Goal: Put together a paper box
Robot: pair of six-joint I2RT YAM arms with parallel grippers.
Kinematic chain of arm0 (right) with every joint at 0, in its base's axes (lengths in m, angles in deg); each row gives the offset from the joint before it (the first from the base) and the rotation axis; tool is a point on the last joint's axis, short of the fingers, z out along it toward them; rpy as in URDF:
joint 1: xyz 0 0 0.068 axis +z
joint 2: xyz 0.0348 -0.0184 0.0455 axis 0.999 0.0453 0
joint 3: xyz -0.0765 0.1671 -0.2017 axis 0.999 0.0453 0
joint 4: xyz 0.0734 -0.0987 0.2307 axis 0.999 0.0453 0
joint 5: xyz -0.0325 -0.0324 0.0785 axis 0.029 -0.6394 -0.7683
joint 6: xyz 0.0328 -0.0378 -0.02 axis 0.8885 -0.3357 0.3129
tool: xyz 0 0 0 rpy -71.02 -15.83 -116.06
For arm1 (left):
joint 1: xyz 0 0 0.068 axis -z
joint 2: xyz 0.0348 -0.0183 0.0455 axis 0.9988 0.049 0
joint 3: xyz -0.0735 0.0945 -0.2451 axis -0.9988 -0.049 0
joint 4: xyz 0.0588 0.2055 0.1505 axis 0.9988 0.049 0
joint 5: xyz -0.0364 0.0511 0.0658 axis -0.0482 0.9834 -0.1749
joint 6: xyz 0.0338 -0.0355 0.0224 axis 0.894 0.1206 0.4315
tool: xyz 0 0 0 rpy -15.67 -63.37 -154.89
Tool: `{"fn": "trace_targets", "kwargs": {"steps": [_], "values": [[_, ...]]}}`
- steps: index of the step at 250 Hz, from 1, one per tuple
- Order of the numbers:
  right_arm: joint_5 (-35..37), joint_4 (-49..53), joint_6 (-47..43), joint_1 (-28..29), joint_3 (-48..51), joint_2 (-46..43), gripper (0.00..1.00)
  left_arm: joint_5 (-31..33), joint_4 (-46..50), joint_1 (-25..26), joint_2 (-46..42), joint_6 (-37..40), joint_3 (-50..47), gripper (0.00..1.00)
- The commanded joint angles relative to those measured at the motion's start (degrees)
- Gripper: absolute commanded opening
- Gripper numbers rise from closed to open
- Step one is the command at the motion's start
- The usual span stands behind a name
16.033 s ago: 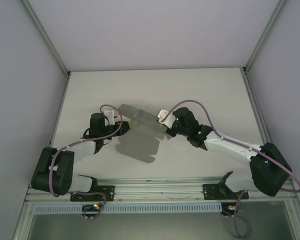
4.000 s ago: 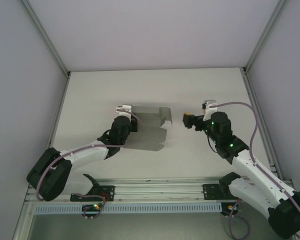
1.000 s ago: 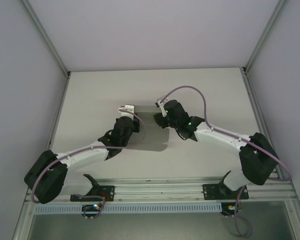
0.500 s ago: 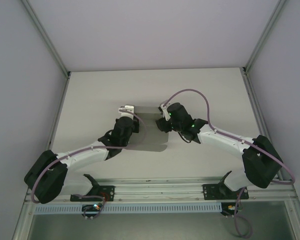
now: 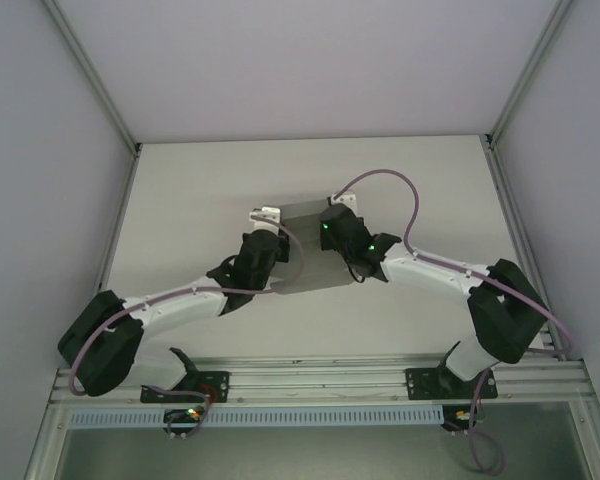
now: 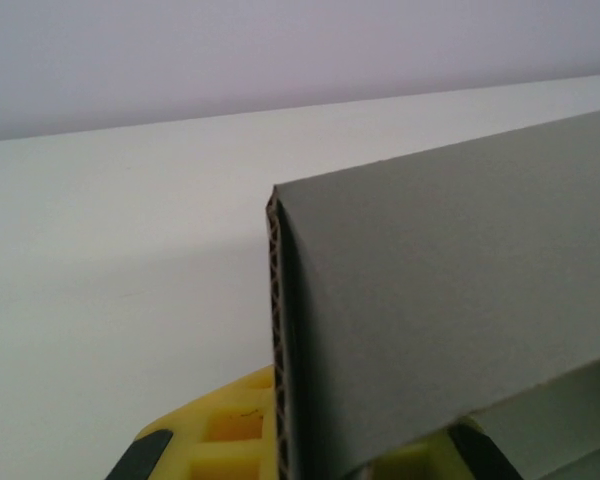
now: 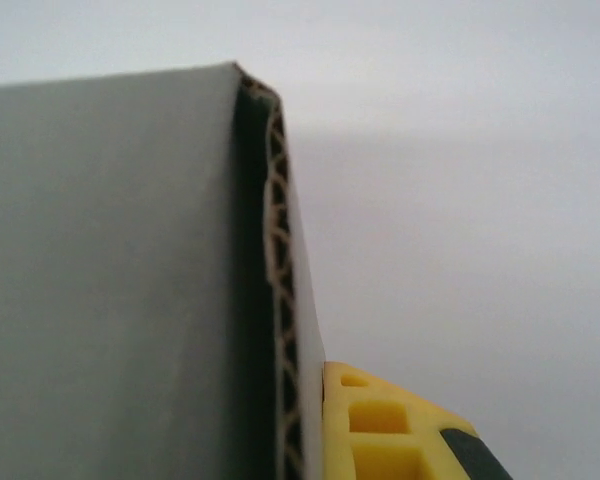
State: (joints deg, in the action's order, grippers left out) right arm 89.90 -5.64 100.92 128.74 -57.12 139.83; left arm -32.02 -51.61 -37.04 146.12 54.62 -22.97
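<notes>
Near edge: a ribbed metal rail (image 5: 320, 380) carries the bases of 2 arms. The left arm (image 5: 170, 305) and right arm (image 5: 440, 272) have white shells with black joints, and each carries a loose purple cable (image 5: 380, 180). Both arms reach forward and inward, elbows out to the sides and wrists converging at the middle of the table (image 5: 180, 190), which is a plain matt white surface.

Between the wrists is the paper box (image 5: 305, 262), a matt grey card panel with straight edges, near the table's centre; whether it touches the table cannot be told. The wrist views show the cut edges of the card as brown corrugated fluting between smooth grey faces, with 2 layers lying against each other.

The left gripper (image 5: 272, 232) takes the card's left edge. In its wrist view, ribbed yellow pads (image 6: 225, 430) sit on both sides of the card, closed onto it.

The right gripper (image 5: 328, 224) takes the opposite side near the far corner. Its wrist view shows 1 yellow pad (image 7: 380, 425) pressed against the card's face, with the other finger hidden behind the panel; the jaws are clamped on the card.

Beyond, the table runs to pale grey walls (image 5: 310, 60) framed by metal posts.
</notes>
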Motion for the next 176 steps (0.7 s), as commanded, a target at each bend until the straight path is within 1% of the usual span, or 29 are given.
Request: {"fn": "trace_targets", "kwargs": {"steps": [1,22,45,71,87,108,123,132,152,154,167,176], "values": [[20.7,16.7,20.5,-3.9,-4.0,1.8,0.0,3.7,3.3,0.7,0.0,-3.0,2.3,0.0],[24.3,19.4,23.8,-4.1,-3.9,1.6,0.0,3.6,2.9,0.9,0.3,-3.9,2.5,0.0],[26.6,19.2,25.1,-4.5,-3.1,0.6,0.0,3.2,3.0,1.3,0.3,-4.4,2.9,0.0],[24.9,19.6,27.7,-6.2,-3.3,0.2,0.0,2.6,4.0,1.9,0.2,-4.6,3.7,0.0],[24.8,19.4,28.8,-6.3,-4.3,0.8,0.0,3.0,4.2,2.3,0.0,-4.8,4.0,0.0],[24.9,21.6,31.0,-6.3,-6.3,2.5,0.0,2.8,4.6,2.8,-0.4,-5.0,4.4,0.0],[24.6,20.9,30.6,-6.3,-6.7,2.9,0.0,2.4,4.8,2.9,-0.4,-4.9,4.6,0.0],[23.7,16.3,26.3,-6.0,-5.3,2.4,0.0,2.5,5.2,2.9,-0.4,-5.1,4.8,0.0],[18.3,-2.6,12.2,-5.4,2.1,-0.7,0.0,3.1,5.8,2.8,-0.4,-5.2,4.9,0.0],[16.7,-4.5,11.0,-5.4,2.9,-1.1,0.0,3.2,5.8,2.8,-0.4,-5.3,5.0,0.0],[8.4,-15.8,4.8,-5.7,8.2,-3.5,0.09,3.3,6.0,2.8,-0.4,-5.3,4.9,0.0],[3.0,-21.9,1.5,-6.2,11.2,-5.0,0.11,3.3,6.0,2.8,-0.5,-5.3,4.9,0.0]]}}
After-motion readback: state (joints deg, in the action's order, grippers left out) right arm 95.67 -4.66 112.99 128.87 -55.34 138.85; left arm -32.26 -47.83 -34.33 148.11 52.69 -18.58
